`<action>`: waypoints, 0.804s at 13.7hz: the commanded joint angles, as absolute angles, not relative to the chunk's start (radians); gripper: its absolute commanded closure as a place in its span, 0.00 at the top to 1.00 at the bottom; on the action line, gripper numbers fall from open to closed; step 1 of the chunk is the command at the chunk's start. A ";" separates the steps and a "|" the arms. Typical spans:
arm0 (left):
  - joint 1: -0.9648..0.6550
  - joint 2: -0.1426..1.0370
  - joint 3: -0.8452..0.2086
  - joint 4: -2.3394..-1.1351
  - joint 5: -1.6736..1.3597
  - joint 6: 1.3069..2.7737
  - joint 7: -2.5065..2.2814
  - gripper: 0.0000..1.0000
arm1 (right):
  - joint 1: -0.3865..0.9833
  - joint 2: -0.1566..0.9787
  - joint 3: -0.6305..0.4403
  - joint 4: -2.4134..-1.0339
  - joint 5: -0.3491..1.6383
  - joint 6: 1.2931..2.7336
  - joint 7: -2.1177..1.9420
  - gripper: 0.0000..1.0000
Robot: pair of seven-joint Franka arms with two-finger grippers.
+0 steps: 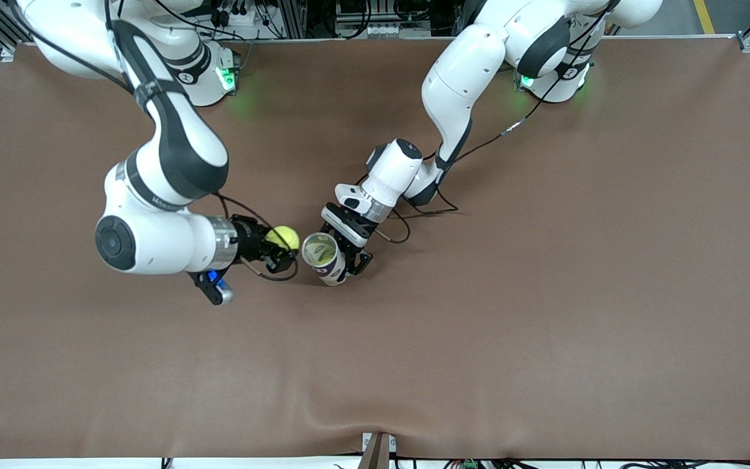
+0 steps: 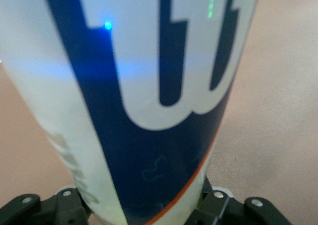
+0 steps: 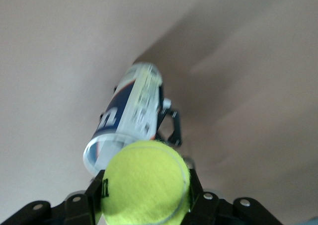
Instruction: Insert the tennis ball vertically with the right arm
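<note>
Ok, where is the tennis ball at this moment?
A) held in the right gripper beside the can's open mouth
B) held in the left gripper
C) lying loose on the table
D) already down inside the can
A: the right gripper is shut on the tennis ball, just beside the open can, which the left gripper holds.

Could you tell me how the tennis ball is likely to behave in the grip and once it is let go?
The tennis ball is round, so it would probably roll if it missed the ball can. Its fuzzy felt likely resists slipping in the right pincer. The left pincer holds the open-topped can, so the can seems unlikely to tip.
</note>
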State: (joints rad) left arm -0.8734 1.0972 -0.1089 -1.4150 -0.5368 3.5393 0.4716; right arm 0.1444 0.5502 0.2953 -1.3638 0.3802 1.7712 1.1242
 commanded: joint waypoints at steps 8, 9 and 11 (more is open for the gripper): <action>-0.882 1.108 -0.100 -1.396 -0.543 3.553 0.477 0.78 | 0.195 0.591 0.313 -1.356 0.431 1.904 1.252 0.60; -0.884 1.108 -0.100 -1.396 -0.543 3.553 0.477 0.78 | 0.196 0.592 0.311 -1.356 0.431 1.910 1.258 0.61; -0.882 1.108 -0.100 -1.396 -0.543 3.553 0.476 0.78 | 0.196 0.603 0.310 -1.358 0.420 1.913 1.258 0.68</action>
State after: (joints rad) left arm -0.8734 1.0972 -0.1081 -1.4150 -0.5368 3.5393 0.4716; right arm 0.1921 0.5993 0.3133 -1.3608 0.4127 1.9075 1.2410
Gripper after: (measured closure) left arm 0.216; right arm 0.330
